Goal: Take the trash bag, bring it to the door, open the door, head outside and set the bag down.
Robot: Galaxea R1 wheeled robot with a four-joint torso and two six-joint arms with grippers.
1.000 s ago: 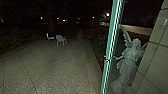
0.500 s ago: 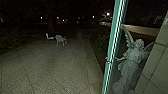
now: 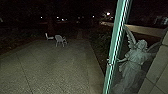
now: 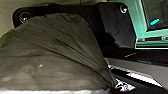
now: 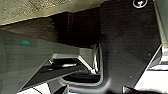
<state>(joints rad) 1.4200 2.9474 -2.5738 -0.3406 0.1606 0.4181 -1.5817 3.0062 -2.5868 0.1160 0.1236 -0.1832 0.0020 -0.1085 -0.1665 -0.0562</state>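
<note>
In the head view, a green door frame (image 3: 115,50) stands upright right of centre, with small metal hardware partway down its edge. The trash bag (image 4: 55,52), dark and full, looms large in the left wrist view. Its folds draw together to a tight neck at my left gripper (image 4: 115,86), which is shut on it. Behind the bag lies the robot's dark plate, and a piece of green frame (image 4: 141,22) shows beyond. How my right gripper stands cannot be told from the right wrist view.
A paved yard (image 3: 57,67) stretches ahead, with pale chairs (image 3: 60,40) on its far part. A winged statue (image 3: 135,62) stands right of the frame, beside a block wall (image 3: 156,67). Dark bushes (image 3: 98,40) border the paving's right side.
The head view has shifted slightly: the frame, statue and wall sit farther right in it than before. The chairs appear almost where they were.
</note>
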